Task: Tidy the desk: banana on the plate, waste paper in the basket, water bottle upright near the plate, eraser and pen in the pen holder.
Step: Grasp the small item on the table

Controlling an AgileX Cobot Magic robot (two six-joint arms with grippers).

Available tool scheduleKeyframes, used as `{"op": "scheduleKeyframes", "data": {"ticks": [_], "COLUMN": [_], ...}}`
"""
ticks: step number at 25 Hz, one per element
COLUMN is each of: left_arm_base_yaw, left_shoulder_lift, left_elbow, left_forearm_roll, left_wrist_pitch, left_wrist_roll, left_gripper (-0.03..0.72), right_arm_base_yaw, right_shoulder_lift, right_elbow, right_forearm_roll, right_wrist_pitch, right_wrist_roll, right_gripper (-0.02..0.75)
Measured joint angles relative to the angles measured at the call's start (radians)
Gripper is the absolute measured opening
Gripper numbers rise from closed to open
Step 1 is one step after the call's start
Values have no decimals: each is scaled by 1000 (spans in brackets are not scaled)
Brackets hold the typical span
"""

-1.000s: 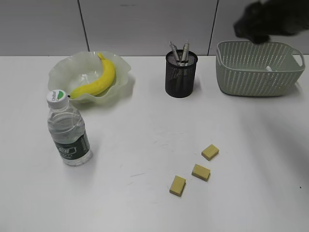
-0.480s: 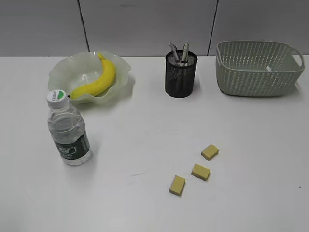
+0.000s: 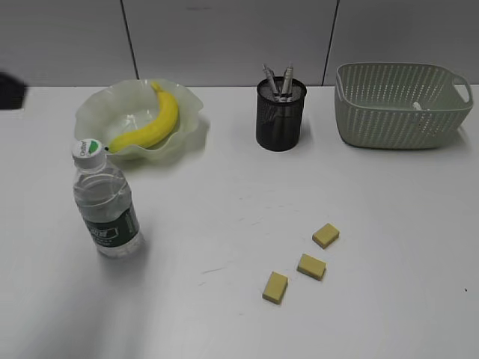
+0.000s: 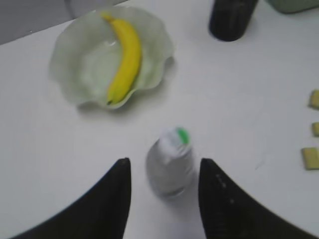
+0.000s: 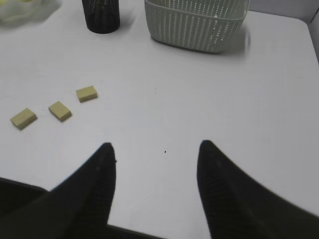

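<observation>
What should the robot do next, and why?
Probably lower the right gripper toward the three yellow erasers and pick one up. The banana already lies in the plate, the water bottle stands upright, pens are in the pen holder, but the erasers lie loose on the desk.

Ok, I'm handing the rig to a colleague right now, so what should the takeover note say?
Left gripper: open, empty, above the upright clear plastic water bottle.
Right gripper: open, empty, over bare white desk.
Done: curved yellow banana lies in the ruffled pale green plate; the bottle stands beside the plate; pens stand in the black mesh pen holder; something white, probably the waste paper, shows in the sage-green woven basket.
Left: three small yellow erasers lie on the desk in front of the holder and need to go into it.
</observation>
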Motion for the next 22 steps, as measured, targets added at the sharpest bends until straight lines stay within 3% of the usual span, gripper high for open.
{"op": "scheduleKeyframes", "data": {"ticks": [5,8,15,22], "left_arm_base_yaw": [-299,-413,-457,-466], "left_shoulder_lift": [332,561,967,1078], "left_elbow": [-232,-340,-440,-443], "left_forearm_roll": [-9,0,-55,-149], "left_wrist_pitch": [-91,-76,-9,-23], "left_wrist_roll": [-13,-75,-115,-116], "left_gripper": [330,344,468,484], "right_arm_base_yaw": [0,0,0,0], "right_shoulder_lift": [0,0,0,0], "right_elbow": [0,0,0,0], "right_forearm_roll": [1,1,1,1], "right_wrist_pitch": [0,0,-1,-1], "right_wrist_roll": [0,0,0,0], "right_gripper": [421,421,421,421]}}
